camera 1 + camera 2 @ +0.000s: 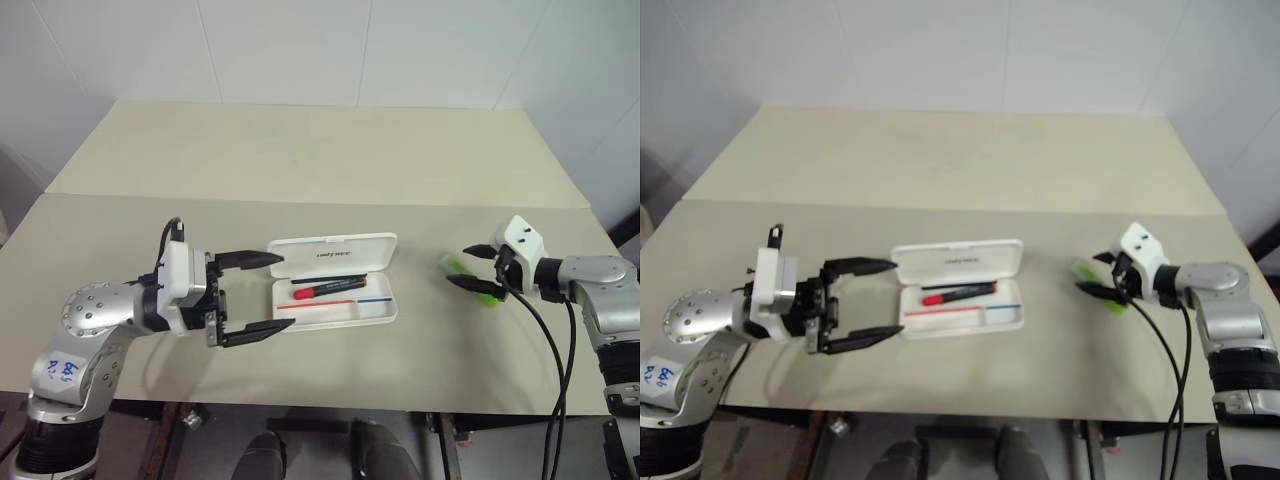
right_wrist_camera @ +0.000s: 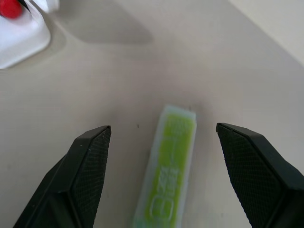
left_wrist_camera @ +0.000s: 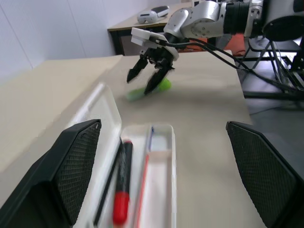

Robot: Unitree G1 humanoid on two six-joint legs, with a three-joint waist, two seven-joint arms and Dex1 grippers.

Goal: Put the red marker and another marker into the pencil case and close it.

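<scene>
We read the green highlighter as the thing in play. Our right gripper (image 1: 478, 266) hangs over the green highlighter (image 1: 470, 277), which lies flat on the table (image 1: 300, 150) at about three o'clock from the pencil case (image 1: 335, 280), well apart from it. In the right wrist view the highlighter (image 2: 168, 168) sits between the two spread black fingers (image 2: 88, 166), its long axis running roughly along the line the gripper points, so the jaws straddle its narrow width rather than its length. They stand wide apart and hold nothing. The right arm is clearly the nearer one.

Our left gripper (image 1: 248, 300) is also spread wide and empty, hovering at the nine o'clock end of the case, fingers pointing toward it.

The highlighter is short and chunky, lime green with a pale translucent shell and printed lettering on its face. The case is white hard plastic, its lid standing open at a slant toward twelve o'clock. The red marker (image 1: 328, 289) already lies inside the tray, black barrel and red cap, lengthwise along the case.
</scene>
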